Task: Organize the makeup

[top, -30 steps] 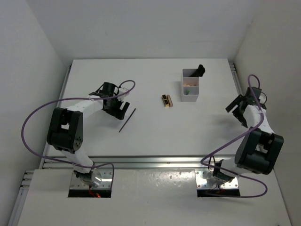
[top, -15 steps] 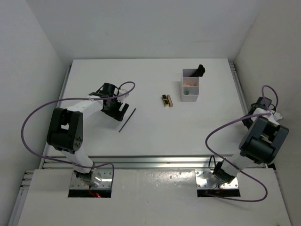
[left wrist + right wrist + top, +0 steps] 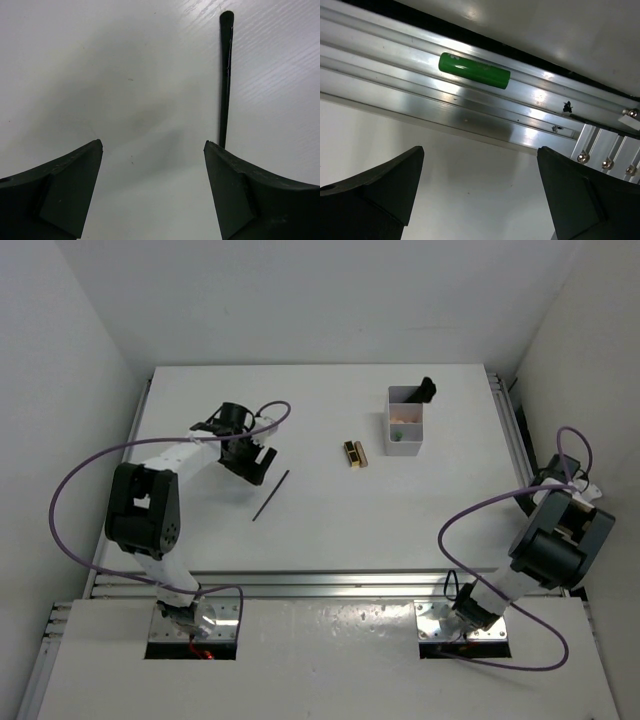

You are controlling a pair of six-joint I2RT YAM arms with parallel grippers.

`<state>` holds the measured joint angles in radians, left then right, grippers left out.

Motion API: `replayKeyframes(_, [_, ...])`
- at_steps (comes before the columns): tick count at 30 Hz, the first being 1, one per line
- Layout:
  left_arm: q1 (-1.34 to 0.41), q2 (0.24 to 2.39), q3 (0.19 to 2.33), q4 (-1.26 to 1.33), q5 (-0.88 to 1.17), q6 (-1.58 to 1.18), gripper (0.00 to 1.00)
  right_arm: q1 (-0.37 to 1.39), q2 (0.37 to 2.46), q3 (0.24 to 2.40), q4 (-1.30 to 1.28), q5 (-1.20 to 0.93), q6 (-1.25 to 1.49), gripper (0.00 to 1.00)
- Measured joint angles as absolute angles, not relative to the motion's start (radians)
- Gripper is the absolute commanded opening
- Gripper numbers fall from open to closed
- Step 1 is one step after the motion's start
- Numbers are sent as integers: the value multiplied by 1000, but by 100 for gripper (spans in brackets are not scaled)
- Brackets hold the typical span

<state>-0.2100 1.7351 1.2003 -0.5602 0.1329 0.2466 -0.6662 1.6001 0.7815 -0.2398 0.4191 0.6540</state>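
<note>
Right gripper (image 3: 480, 150), wide, has swung out above a green tube (image 3: 474, 70) — left gripper (image 3: 152, 145) wide too

Black-and-white arms (image 3: 148, 512), purple cables (image 3: 51, 518) — black fingers (image 3: 60, 185)

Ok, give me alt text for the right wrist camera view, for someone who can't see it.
A small green tube lies in a groove of an aluminium rail, untouched, ahead of the right end effector, which stands wide open and empty above a white surface.
</note>
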Motion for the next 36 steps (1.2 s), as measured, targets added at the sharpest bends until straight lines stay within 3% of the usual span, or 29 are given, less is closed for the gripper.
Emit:
replayKeyframes(18, [-210, 1752, 1200, -587, 150, 253, 89, -672, 1600, 873, -244, 341, 386, 99])
replayKeyframes(36, [-210, 1727, 1188, -590, 157, 277, 89, -817, 1684, 919, -260, 148, 411, 99])
